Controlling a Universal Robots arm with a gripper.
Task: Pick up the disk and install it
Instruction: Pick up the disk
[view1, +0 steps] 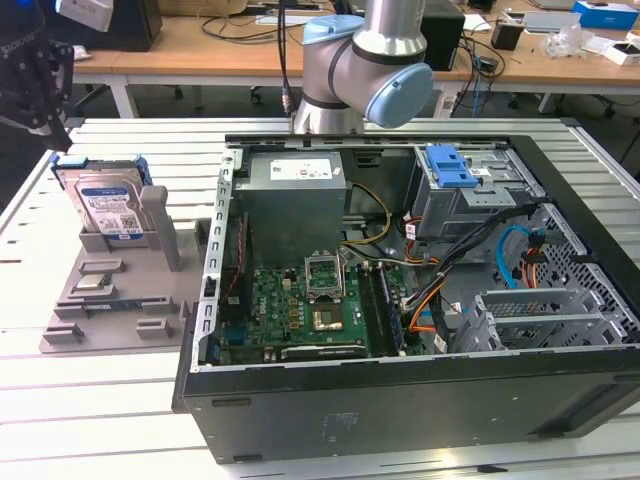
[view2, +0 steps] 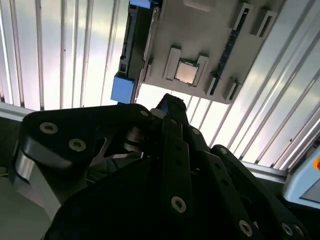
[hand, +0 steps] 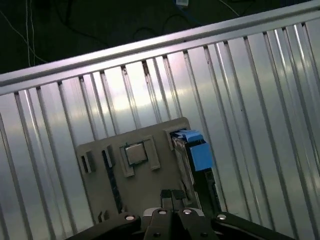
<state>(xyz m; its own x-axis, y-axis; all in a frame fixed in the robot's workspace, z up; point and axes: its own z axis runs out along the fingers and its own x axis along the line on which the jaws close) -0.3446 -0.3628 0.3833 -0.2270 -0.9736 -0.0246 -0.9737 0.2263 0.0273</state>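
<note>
The disk (view1: 108, 205) stands on edge in a grey holder (view1: 110, 300) on the slatted table, at the exterior view's left. It is silver with a white-and-blue label and blue side rails. My black gripper (view1: 50, 125) hangs above and behind it, apart from it. In both wrist views the disk (view2: 134, 45) (hand: 184, 160) shows edge-on beside the holder (view2: 200, 30) (hand: 145, 185), well below the fingertips (hand: 172, 196). The fingertips sit together with nothing between them.
An open computer case (view1: 400, 400) lies at the exterior view's right, with a grey power-supply box (view1: 295, 180), a motherboard (view1: 300, 310) and a drive bay with a blue latch (view1: 450, 165). A square chip (view2: 186, 72) rests in the holder. The arm's base (view1: 360, 60) stands behind the case.
</note>
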